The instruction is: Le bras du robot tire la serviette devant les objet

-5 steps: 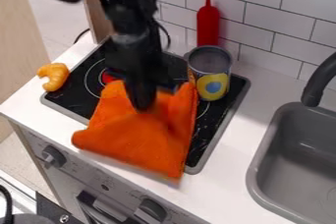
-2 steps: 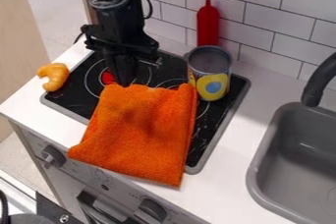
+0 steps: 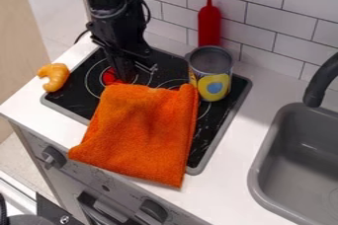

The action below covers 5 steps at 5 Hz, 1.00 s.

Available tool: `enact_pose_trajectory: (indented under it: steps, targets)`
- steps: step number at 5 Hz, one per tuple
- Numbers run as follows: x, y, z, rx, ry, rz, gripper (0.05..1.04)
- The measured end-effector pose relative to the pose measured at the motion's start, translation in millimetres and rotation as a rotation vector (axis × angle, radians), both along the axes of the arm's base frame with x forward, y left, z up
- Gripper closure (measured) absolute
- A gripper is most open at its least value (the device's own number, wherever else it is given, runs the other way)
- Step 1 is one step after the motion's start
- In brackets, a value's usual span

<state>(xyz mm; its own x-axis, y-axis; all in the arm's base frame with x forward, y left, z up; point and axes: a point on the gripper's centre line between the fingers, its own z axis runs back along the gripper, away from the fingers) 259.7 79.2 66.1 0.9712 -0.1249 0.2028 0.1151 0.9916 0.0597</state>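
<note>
Towel (image 3: 139, 132) found spread over the front of the counter (image 3: 228, 169) and part of the stove (image 3: 221, 137), nearer the camera than the can (image 3: 212, 78) and bottle (image 3: 209, 26); croissant (image 3: 55, 77) beyond its left side. Pull judged essentially complete; at most, slight straightening and clearing the arm remain. Towel lies on the near side of the gripper (image 3: 123, 78), far edge just beside it; contact unconfirmed. Gripper open or closed: cannot tell.

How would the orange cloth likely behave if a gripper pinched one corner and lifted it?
The orange cloth would probably hang floppily, since it already sags over the counter's edge. Its fuzzy, towel-like surface suggests it would be light and unlikely to slip.
</note>
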Motion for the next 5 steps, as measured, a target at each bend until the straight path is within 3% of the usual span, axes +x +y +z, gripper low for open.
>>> enact_pose_trajectory:
  steps: [1, 2, 3, 4, 5]
  targets:
    - [10, 25, -3.5, 0.019, -0.050, -0.003, 1.019]
    - [20, 53, 0.0, 0.059, -0.085, 0.055, 0.886]
    - [22, 66, 2.8, 0.079, -0.129, 0.077, 0.651]
    - [23, 78, 5.4, 0.109, -0.178, -0.009, 0.354]
    - [16, 86, 3.6, 0.057, -0.109, -0.091, 0.108]
